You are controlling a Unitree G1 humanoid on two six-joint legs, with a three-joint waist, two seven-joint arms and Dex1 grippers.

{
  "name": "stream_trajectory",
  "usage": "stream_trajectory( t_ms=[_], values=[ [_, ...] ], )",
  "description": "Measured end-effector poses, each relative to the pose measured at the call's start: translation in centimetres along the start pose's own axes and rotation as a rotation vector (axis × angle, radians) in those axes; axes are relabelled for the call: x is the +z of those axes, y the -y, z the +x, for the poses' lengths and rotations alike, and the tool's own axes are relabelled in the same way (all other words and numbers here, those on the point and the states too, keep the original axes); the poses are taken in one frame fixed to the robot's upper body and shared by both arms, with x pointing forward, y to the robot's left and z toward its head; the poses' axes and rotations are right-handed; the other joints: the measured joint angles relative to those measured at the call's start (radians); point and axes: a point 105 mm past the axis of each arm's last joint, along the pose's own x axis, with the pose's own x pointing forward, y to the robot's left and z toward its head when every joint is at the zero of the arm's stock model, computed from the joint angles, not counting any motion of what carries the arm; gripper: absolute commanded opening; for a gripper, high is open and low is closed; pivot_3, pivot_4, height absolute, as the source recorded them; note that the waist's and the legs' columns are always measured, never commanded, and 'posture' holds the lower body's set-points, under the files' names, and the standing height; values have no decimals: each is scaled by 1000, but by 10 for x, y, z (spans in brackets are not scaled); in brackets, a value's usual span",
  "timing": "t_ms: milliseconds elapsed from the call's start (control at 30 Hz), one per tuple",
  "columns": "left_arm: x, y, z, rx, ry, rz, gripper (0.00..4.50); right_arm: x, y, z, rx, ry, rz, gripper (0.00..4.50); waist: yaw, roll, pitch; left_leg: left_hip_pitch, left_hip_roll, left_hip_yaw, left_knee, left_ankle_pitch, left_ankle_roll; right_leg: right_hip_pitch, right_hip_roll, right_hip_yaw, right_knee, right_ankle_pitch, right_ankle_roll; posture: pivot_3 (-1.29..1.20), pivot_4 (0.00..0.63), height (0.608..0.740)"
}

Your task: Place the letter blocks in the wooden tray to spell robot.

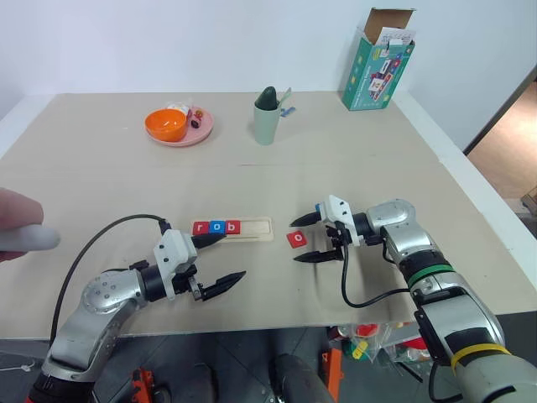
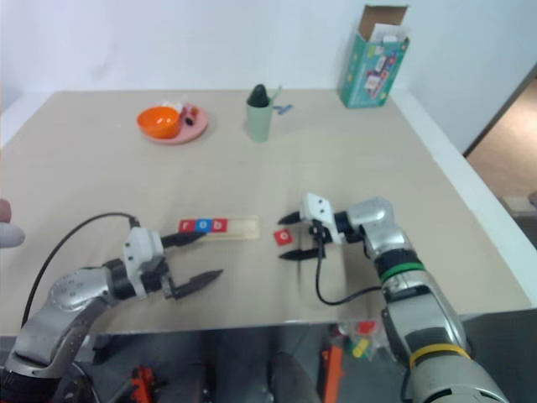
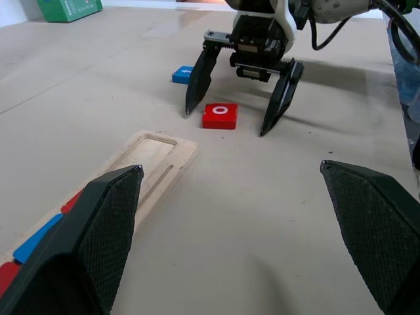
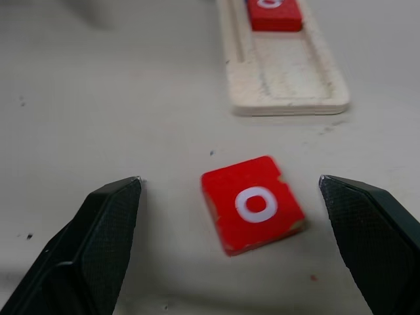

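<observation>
Presently, on the tabletop [image 1: 252, 180]:

1. Wooden tray [image 1: 252, 227], one, lying near the front edge. It holds three letter blocks at its left end: red r [image 1: 200, 227], blue o [image 1: 217, 227], red b [image 1: 234, 226]. The right part of the groove is bare.

2. Loose red o block [image 1: 298, 238], one, flat on the tabletop at 3 o'clock of the tray, just beside its right end and not touching it. The right wrist view shows it lying slightly askew, with the tray's bare end beyond it.

3. Blue block [image 3: 183, 73], one, seen in the left wrist view on the tabletop behind the right pincer; its letter cannot be read. The head views hide it behind that pincer.

4. Right pincer [image 1: 308, 239], wide open, holding nothing. Its two black fingers straddle the red o block, one at either side, tips down at the tabletop, clear of the block.

5. Left pincer [image 1: 220, 260], wide open, empty, at 6 o'clock of the tray. One fingertip [image 1: 214, 238] reaches over the tray's near edge by the placed blocks; the other points right, apart from everything.

6. Other things, far side: pink plate [image 1: 198, 133] with orange bowl [image 1: 165, 124], at 11 o'clock; green cup [image 1: 267, 120] at 12 o'clock; teal open box [image 1: 377, 65] at 1 o'clock.

7. Person's hand [image 1: 18, 222] at the left edge, 9 o'clock.
</observation>
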Motion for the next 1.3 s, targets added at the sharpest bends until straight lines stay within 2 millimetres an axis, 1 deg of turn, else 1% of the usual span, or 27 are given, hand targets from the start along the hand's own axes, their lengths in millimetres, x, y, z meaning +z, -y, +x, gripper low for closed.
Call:
stream_trajectory(
  t_ms=[167, 200, 267, 300, 367, 400, 533, 667, 1300],
  values=[
    [-2, 1, -2, 11, -16, 7, 4500, -2, 2, 3, -11, 21, 6, 4243, -1, 0, 0, 2, 0, 0, 0, 0, 0, 1, 1, 0, 0, 1, -1, 0, 150, 740],
    [-2, 1, -2, 12, -17, 7, 4500, -3, 2, 3, -13, 22, 7, 3900, -1, 0, 0, 2, 0, 0, 1, 1, -1, 2, 1, 0, 0, 1, -1, 0, 150, 740],
    [-2, 1, -2, 13, -18, 8, 4500, -3, 3, 3, -19, 27, 14, 3420, -1, 0, 0, 3, 0, 0, 1, 1, -1, 3, 1, 0, 0, 1, -1, 0, 150, 740],
    [-2, 1, -2, 15, -19, 10, 4500, -3, 4, 3, -26, 30, 21, 2920, -1, 0, 0, 4, 0, 0, 1, 1, -1, 4, 1, 0, 0, 1, -1, 0, 150, 740],
    [-3, 1, -2, 18, -22, 12, 4500, -2, 8, 2, -49, 42, 47, 2232, -1, 0, 0, 4, 0, 0, 2, 1, -1, 4, 0, 0, 0, 0, -3, 0, 150, 740],
    [-2, 0, -2, 21, -22, 13, 4500, -1, 10, 2, -59, 51, 61, 2114, -1, 0, 0, 4, 0, 0, 2, 1, -1, 4, 0, 0, 0, 0, -3, 0, 150, 740],
    [-1, -1, -1, 28, -20, 18, 4500, -1, 12, 3, -67, 56, 89, 2114, -1, 0, 0, 4, 0, 0, 2, 1, -1, 5, 0, 0, 0, 1, 0, 0, 150, 740],
    [-1, -2, -1, 29, -22, 19, 4500, -6, 11, 2, -70, 48, 108, 2114, -1, 1, 0, 4, 0, 0, 1, 1, -1, 5, 0, 0, 0, 1, 0, 0, 150, 740],
    [1, -4, 2, 25, -34, 41, 4500, -5, 11, 1, -66, 44, 103, 2114, -1, 1, 1, 4, 0, -1, 1, 1, -1, 5, 0, 0, 0, 1, 0, 0, 150, 740]
  ],
)
